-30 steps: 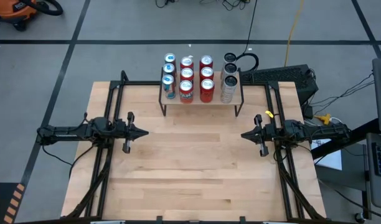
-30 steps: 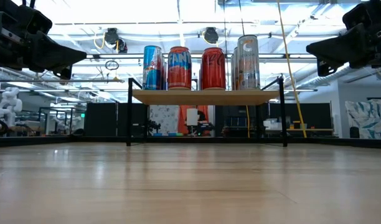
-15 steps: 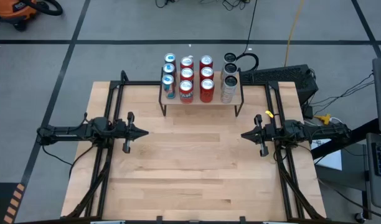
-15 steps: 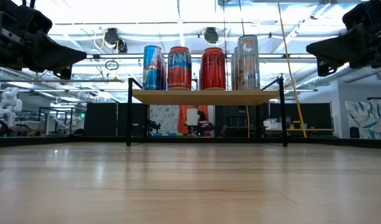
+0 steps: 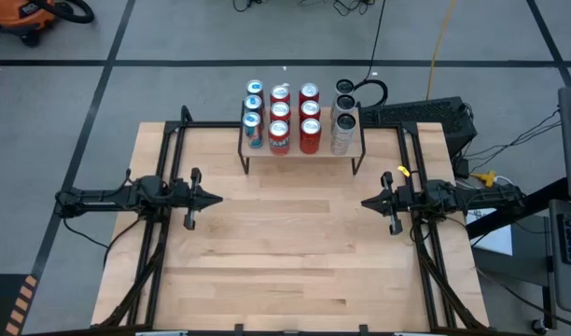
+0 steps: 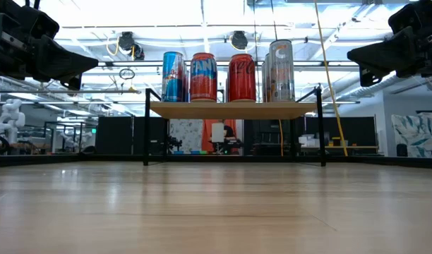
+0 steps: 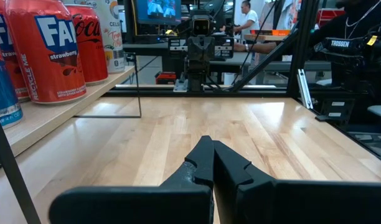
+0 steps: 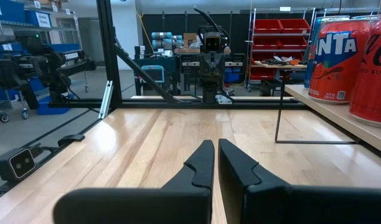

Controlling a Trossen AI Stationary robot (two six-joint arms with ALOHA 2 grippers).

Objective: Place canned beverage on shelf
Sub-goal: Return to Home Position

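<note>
Wooden table (image 5: 295,261), high view: I saw the shelf (image 5: 326,147) at the far edge w/ blue cans (image 5: 254,117), red cans (image 5: 295,117) & silver cans (image 5: 343,117) in rows on top. Left gripper (image 5: 215,198) & right gripper (image 5: 365,202) hung at opposite sides, well apart from it. Low view: cans stood upright. Wrist views: both grippers' fingers were pressed together, holding nothing.

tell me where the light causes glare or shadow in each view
Low view: ceiling lights blaze behind the cans, washing out the top. High view: even light, no harsh shadow on the table. Left wrist view: pale sheen on the table. Right wrist view: a like sheen.
</note>
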